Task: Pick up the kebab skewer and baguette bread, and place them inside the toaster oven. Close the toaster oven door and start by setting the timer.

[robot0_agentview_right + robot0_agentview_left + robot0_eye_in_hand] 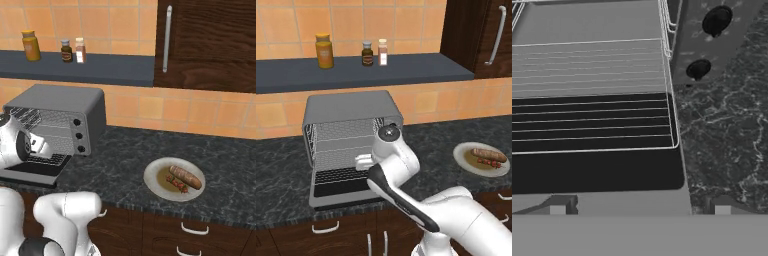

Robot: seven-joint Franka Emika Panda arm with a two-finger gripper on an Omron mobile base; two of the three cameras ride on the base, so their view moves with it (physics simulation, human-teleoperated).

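Observation:
The toaster oven [351, 107] [60, 107] stands on the dark counter with its door [341, 192] [35, 172] folded down flat in front. Wire racks [592, 120] show inside and black knobs [716, 21] run down its right side. My gripper [363, 161] [37, 145] [639, 207] hovers just above the lowered door [597, 172], open, with nothing between its fingers. Far to the right, the baguette bread [488, 154] [186, 176] and the kebab skewer [486, 161] [177, 185] lie side by side on a plate [463, 152] [152, 175].
A dark shelf [406, 70] above the oven carries a yellow jar [324, 51] and two small spice bottles [367, 53]. A dark wood cabinet [210, 45] with a bar handle hangs at the upper right. Drawer handles [195, 229] sit under the counter edge.

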